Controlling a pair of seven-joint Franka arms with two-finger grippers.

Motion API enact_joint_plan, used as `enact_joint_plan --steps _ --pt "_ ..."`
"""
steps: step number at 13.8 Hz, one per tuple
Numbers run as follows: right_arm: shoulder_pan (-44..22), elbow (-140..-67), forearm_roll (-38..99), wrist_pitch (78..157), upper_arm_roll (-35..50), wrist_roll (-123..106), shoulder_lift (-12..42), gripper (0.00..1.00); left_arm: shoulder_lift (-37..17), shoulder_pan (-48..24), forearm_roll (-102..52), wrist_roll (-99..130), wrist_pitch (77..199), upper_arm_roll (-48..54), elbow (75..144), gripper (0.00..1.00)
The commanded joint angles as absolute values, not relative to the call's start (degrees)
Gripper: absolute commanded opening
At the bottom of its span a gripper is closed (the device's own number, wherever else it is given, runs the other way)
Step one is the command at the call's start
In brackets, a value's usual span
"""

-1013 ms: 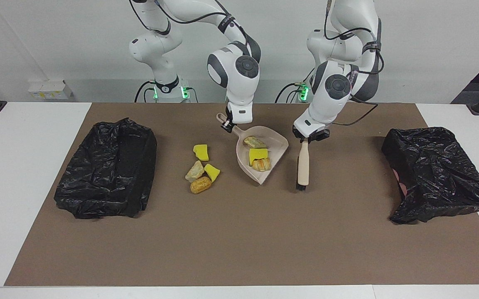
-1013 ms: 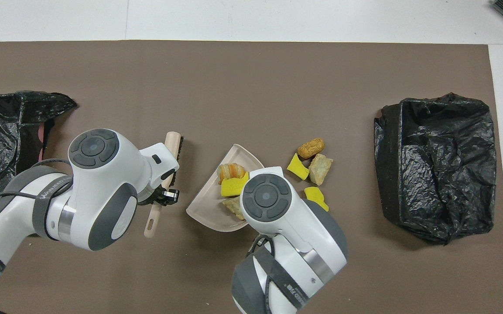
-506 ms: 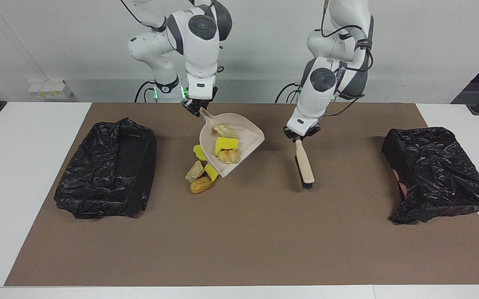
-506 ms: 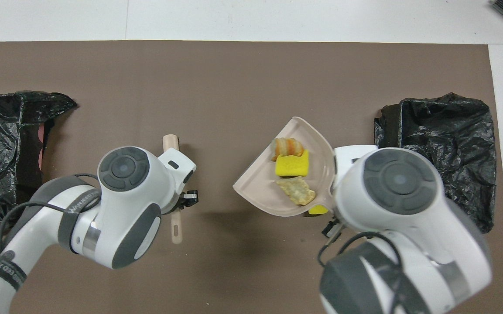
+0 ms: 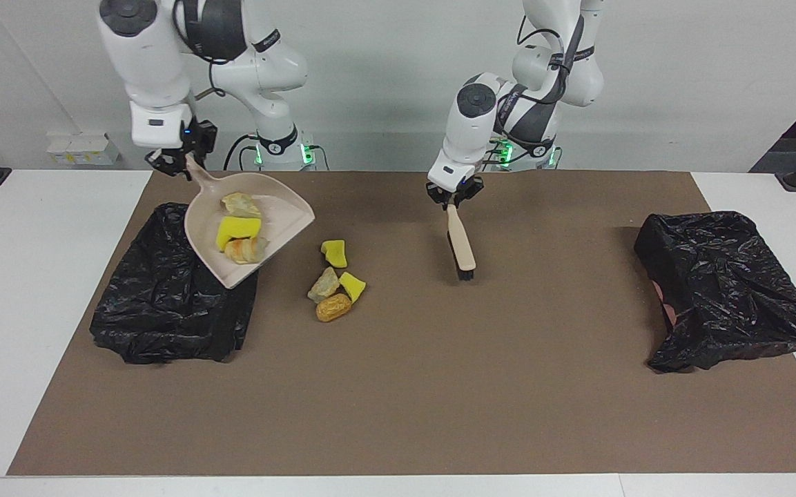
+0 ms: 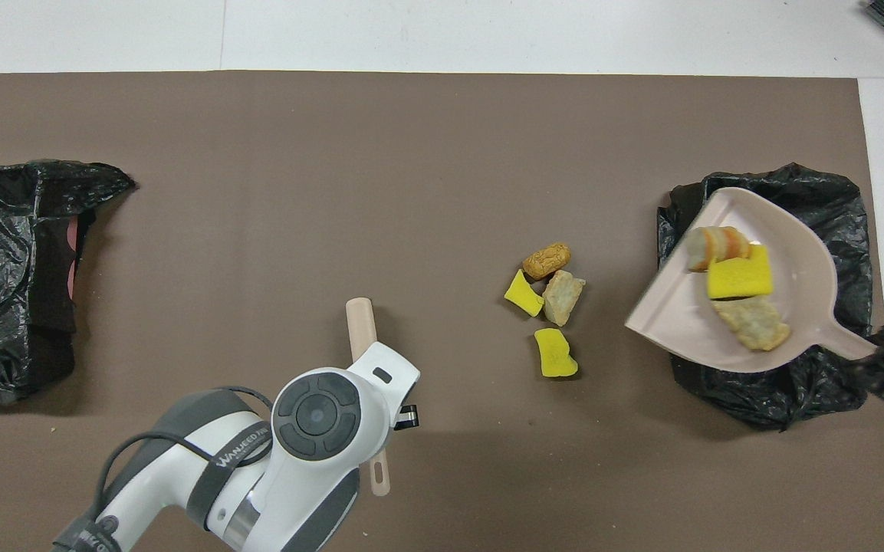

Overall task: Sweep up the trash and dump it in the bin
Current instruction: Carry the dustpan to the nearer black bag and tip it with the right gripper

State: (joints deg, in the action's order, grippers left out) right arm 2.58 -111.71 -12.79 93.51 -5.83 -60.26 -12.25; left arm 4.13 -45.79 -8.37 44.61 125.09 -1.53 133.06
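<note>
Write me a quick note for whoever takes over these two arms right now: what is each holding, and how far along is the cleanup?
Right gripper: shut on the dustpan handle, holding it raised over the black-lined bin at the right arm's end.
Left gripper: shut on the brush, near the table's middle.
Done: three scraps are in the dustpan, not yet dumped.
Left: tip them in, then sweep up the four scraps on the brown mat.
</note>
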Motion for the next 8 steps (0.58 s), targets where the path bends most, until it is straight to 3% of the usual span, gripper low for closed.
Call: enact_joint_plan --steps 1,2,3,4,8 --pt "11.4 -112.6 -20.4 100.2 -4.9 -76.8 -11.8 0.0 5.2 -48.6 -10.5 46.1 132.4 -2.5 138.3 0.0" --pt "12.6 -112.8 -24.1 101.6 -4.9 -79.6 -10.9 0.0 5.1 -48.5 -10.4 45.3 132.2 -2.5 138.3 0.2" --pt "12.8 -112.8 -27.1 102.1 -4.9 -80.7 -10.3 0.0 4.9 -48.2 -10.4 44.7 132.1 -2.6 137.9 0.56" --pt "12.1 -112.8 -30.4 102.6 -4.8 -80.8 -9.6 0.0 4.5 -47.9 -10.5 44.8 132.0 -2.7 137.6 1.0" --pt "7.0 -113.1 -41.9 104.2 -4.1 -82.0 -8.8 0.0 1.0 -39.3 -10.0 39.6 132.1 -3.0 132.5 1.0"
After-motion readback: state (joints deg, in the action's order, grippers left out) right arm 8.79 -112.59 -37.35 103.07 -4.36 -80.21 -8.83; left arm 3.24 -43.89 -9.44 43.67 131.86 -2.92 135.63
